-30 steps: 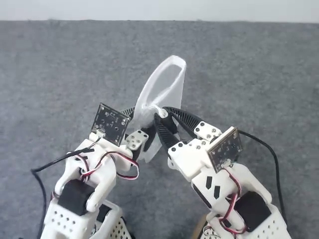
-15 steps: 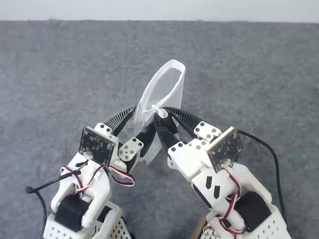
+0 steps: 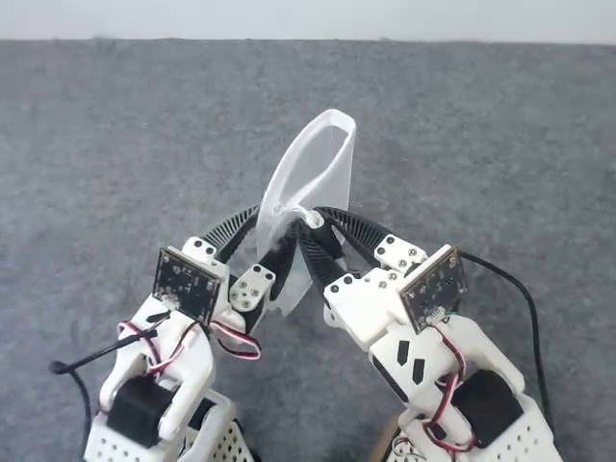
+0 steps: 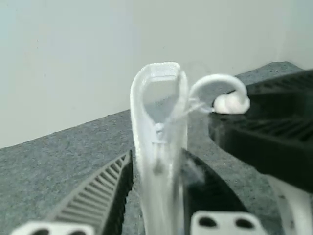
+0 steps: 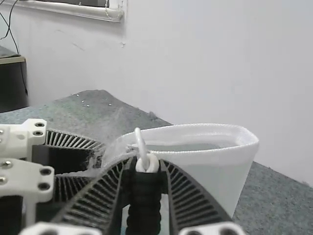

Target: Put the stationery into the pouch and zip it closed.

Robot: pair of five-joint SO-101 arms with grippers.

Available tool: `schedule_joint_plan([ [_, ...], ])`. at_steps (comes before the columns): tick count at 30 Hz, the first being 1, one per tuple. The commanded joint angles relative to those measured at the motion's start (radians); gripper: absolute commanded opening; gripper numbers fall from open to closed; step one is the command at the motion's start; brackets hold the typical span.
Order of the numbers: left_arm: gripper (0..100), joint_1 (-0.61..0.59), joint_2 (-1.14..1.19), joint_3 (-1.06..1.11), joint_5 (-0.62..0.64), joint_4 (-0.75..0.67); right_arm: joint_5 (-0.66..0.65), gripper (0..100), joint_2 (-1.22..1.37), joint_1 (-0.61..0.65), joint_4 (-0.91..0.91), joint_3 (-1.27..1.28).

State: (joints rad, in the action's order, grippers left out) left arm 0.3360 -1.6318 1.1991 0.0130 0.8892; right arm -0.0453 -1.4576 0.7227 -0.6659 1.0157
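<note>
Now, pouch (image 3: 313, 168): white mesh, held aloft on edge, mouth gaping in a loop.
Left gripper (image 3: 272, 229): partly open and closing on the pouch's lower body, with a finger on each side.
Right gripper (image 3: 310, 221): pinched tight on the pull (image 3: 310, 218) at the near end of the mouth.
Handling: likely very light and floppy, folding wherever squeezed, with no stiffness to push against; fine mesh, probably apt to snag or slip.
Hold: best at the stitched rim and the pull; for zipping, counter-tension from the body grip called for.
Stationery: impossible to tell whether any inside.
Mat (image 3: 115, 144): grey, felt-like, grippy by the look.
Room: plain pale wall (image 3: 289, 19) beyond the far edge.
</note>
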Motion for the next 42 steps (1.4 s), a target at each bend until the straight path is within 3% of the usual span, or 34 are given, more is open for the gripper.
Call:
schedule_joint_plan([
  [1,12,0.002,-0.017,-0.008,-0.008,-0.032,-0.011,0.6,-0.01,-0.012,0.001,-0.063],
  [11,1,0.002,-0.02,-0.021,-0.008,-0.032,-0.011,0.6,-0.01,-0.012,0.002,-0.063],
  [15,1,0.002,-0.02,-0.027,-0.015,-0.023,-0.012,0.6,-0.007,-0.013,0.022,-0.063],
  [20,1,0.002,-0.021,-0.03,-0.121,0.057,-0.012,0.6,0.002,-0.039,0.073,-0.058],
  [28,1,0.0,-0.021,-0.028,-0.121,0.083,0.02,0.6,0.008,-0.12,0.105,-0.084],
  [42,1,0.002,-0.021,-0.018,-0.121,0.097,0.072,0.6,0.294,-0.26,0.11,-0.264],
])
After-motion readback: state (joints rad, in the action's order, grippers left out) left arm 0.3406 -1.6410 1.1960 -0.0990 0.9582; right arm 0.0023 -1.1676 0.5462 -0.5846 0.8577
